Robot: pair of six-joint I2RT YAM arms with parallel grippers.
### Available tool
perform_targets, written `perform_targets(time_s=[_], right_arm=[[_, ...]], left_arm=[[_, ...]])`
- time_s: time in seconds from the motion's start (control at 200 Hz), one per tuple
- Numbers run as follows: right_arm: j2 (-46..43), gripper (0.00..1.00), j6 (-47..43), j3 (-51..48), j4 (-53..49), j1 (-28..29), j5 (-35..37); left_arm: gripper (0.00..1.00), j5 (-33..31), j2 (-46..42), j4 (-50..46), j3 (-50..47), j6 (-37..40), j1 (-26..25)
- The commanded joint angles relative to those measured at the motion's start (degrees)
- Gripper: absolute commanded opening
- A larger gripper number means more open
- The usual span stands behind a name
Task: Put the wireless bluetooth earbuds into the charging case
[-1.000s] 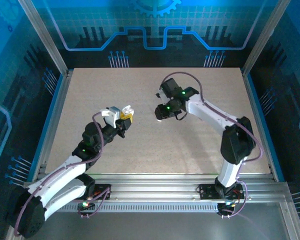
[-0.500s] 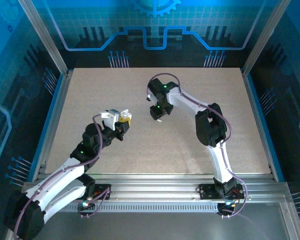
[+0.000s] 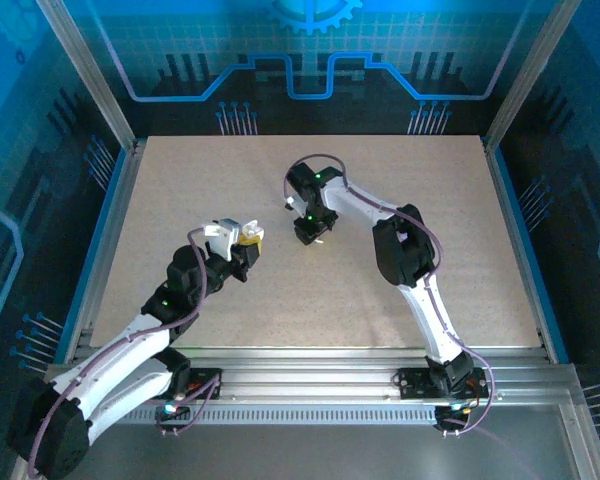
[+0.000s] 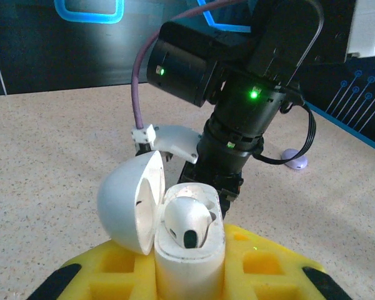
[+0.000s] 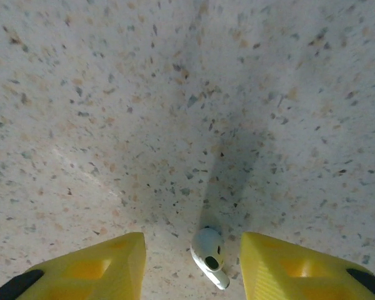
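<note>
The earbuds are split. One earbud (image 4: 186, 220) sits in the open case (image 4: 189, 259), which the left gripper (image 4: 187, 278) clamps upright with the lid (image 4: 128, 201) swung aside. The other earbud (image 5: 207, 251) lies on the surface (image 5: 175, 94) between the spread fingers of the right gripper (image 5: 194, 265), touching neither.

It lies off-centre, nearer one finger, so we would centre over it first, then settle low and close gently. It is small and rounded and could squirt out. We cannot see the free socket, so we should approach the case slowly from above.
</note>
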Motion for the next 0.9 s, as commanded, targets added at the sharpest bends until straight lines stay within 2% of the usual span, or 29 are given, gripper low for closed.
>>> perform_targets(time_s=[0.0,0.11,0.42,0.895], right_arm=[[1.95,0.44,-1.93,2.27,-2.41,0.63,0.05],[2.64,0.42,-2.10,2.67,-2.67,0.72,0.02],[3.38,0.29,-2.97,2.91,-3.40,0.56,2.12],[-0.04,0.21,0.09,0.16,-1.61,-0.38,4.20]], left_arm=[[0.17,-0.19,0.62,0.44,1.98,0.73,0.58],[0.17,0.25,1.31,1.04,1.95,0.25,0.58],[0.17,0.53,2.03,2.32,1.53,0.44,0.58],[0.17,2.37,5.30,5.03,1.77,0.90,0.58]])
